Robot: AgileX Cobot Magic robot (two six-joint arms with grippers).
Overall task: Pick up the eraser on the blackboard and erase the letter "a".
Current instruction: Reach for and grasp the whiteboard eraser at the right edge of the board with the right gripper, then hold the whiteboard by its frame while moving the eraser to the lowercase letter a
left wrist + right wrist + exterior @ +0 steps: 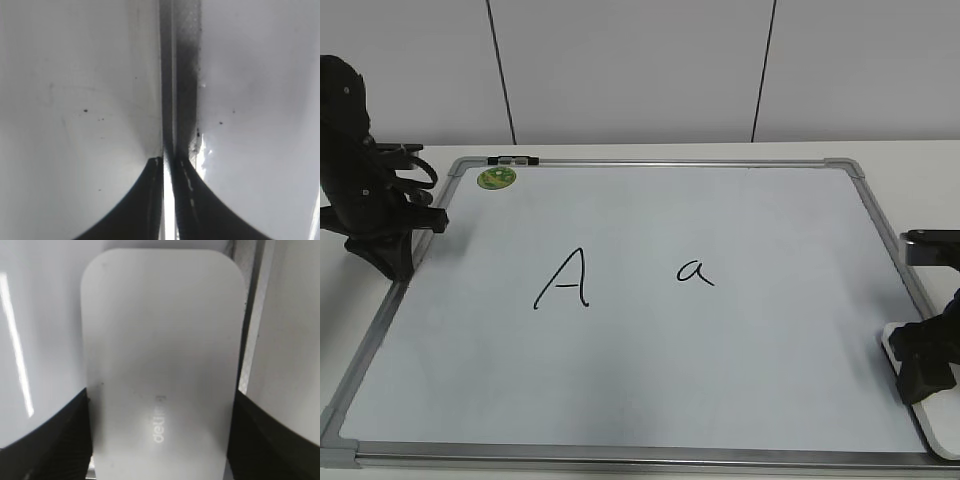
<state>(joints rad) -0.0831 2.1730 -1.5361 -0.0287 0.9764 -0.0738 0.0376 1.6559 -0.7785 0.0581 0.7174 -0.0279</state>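
Note:
The eraser (941,432) is a white rounded block lying at the right edge of the blackboard (720,380), near its front corner. In the right wrist view the eraser (160,340) fills the frame, grey lettering up. My right gripper (925,375) (160,400) is down over it, one finger against each long side, and the eraser still rests on the board. The letter "a" (695,271) is small and black, right of the board's centre. My left gripper (395,262) (167,162) is closed on the board's left frame.
A larger capital "A" (563,279) is written left of the small one. A round green magnet (497,178) and a dark marker-like item (512,160) sit at the board's top left corner. A white panelled wall stands behind the table.

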